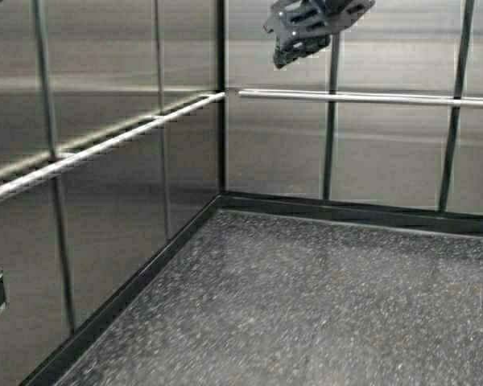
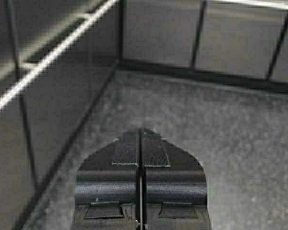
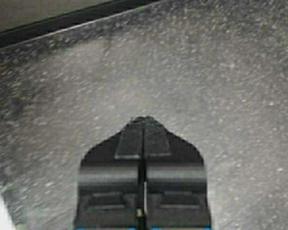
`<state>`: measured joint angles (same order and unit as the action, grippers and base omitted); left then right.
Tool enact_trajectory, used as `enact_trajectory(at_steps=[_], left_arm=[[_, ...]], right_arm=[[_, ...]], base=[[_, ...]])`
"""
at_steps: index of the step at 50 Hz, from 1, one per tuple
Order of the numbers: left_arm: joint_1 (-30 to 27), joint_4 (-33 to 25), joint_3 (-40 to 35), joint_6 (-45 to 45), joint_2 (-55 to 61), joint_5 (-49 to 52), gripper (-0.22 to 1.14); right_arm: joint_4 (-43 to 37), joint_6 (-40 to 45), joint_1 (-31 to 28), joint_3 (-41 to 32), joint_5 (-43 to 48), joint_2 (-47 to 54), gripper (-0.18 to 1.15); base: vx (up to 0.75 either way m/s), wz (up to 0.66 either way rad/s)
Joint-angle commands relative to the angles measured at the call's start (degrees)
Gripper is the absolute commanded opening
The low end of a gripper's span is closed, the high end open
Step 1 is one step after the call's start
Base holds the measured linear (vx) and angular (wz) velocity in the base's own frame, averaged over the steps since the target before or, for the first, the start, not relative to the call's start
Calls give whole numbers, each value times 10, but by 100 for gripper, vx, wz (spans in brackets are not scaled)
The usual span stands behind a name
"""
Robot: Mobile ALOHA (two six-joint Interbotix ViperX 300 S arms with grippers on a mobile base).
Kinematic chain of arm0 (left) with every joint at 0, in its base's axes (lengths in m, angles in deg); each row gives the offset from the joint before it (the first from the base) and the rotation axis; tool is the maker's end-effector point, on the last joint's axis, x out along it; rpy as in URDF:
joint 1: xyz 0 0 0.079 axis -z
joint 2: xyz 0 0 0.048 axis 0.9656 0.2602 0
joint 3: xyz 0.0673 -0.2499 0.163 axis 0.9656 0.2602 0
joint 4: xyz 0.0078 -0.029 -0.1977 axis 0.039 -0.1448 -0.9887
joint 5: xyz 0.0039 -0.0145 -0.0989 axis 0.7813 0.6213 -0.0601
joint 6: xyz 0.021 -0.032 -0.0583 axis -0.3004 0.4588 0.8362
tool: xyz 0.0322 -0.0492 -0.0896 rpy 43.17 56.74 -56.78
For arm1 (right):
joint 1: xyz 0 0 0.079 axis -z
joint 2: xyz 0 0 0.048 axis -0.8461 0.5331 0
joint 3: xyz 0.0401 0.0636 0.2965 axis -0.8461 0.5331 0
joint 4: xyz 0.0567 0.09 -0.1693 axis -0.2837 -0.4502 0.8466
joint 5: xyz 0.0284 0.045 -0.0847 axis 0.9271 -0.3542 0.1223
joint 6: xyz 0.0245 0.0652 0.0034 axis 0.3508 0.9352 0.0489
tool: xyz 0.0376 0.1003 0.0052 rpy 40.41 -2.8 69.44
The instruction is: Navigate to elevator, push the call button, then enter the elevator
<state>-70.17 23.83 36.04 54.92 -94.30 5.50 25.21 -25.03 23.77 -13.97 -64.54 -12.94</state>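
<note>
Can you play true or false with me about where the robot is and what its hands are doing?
1. The robot is inside the steel-walled elevator. True.
2. The left hand is wide open. False: its fingers are pressed together.
3. A thin silver metal handrail runs along the walls. True.
4. The right hand holds a ball. False: it is shut and empty, above the dark speckled floor.
5. The floor is bright red. False: it is dark grey with pale flecks.

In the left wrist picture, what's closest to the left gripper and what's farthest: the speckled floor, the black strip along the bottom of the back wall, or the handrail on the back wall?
From the left gripper:
1. Speckled floor, right beneath and ahead of it.
2. Black strip, where floor meets back wall.
3. Back-wall handrail, higher on that wall.
</note>
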Motion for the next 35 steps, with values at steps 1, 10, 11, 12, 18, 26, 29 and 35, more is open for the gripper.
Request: enact_trajectory(at_steps=[1, 10, 11, 12, 18, 26, 29, 35], left_arm=[[0, 2, -17, 0, 4, -5, 2], [0, 4, -18, 0, 8, -5, 2], [0, 4, -18, -1, 9, -5, 2], [0, 5, -17, 0, 10, -5, 2], [0, 6, -17, 4, 4, -5, 2], [1, 7, -18, 7, -2, -5, 2], [1, 19, -28, 3, 30, -4, 2], [4, 28, -32, 17, 79, -3, 2]], right_arm=[[1, 1, 1, -7, 0, -10, 5], [2, 1, 1, -4, 0, -4, 5], [1, 1, 1, -4, 0, -2, 5], [1, 1, 2, -4, -1, 0, 5], [1, 1, 2, -4, 0, 4, 5], [-1, 4, 3, -4, 0, 11, 5], [-4, 5, 21, -21, -1, 13, 5], [-11, 7, 32, -16, -7, 39, 5]], base=[[44, -13], [44, -18], [45, -31], [46, -29], [46, -35], [43, -50], [39, -59], [44, -24]])
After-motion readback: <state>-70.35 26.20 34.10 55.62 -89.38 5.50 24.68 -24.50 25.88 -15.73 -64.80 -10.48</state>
